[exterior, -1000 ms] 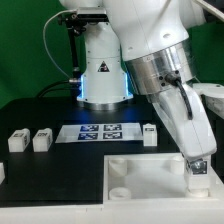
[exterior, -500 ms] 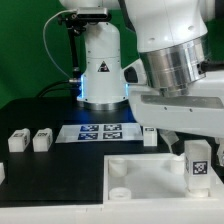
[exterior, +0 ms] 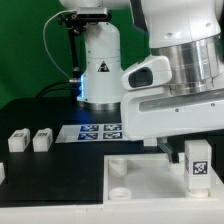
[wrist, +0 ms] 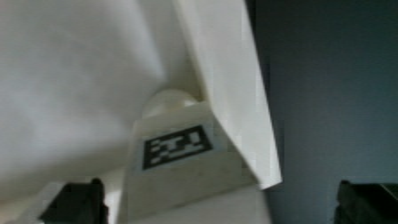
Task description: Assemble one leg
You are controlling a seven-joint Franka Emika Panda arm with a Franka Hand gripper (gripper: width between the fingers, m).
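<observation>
A leg (exterior: 197,162), a small white block with a black-and-white tag, stands upright at the white plate's (exterior: 140,178) corner on the exterior view's right. The arm's hand (exterior: 175,100) hangs above and to the left of it, apart from it. In the wrist view my gripper (wrist: 217,205) is open, with its dark fingertips (wrist: 71,202) wide apart at the picture's edge. A tagged white leg (wrist: 175,147) shows between them, untouched. Two more legs (exterior: 17,140) (exterior: 42,139) lie at the exterior view's left.
The marker board (exterior: 92,131) lies at the middle of the black table, in front of the robot's base (exterior: 100,70). The plate has a round corner socket (exterior: 118,170) near its left edge.
The gripper was shut on the right leg one second ago. It has let go, and the hand has risen and turned away, leaving the leg standing upright on the plate.
</observation>
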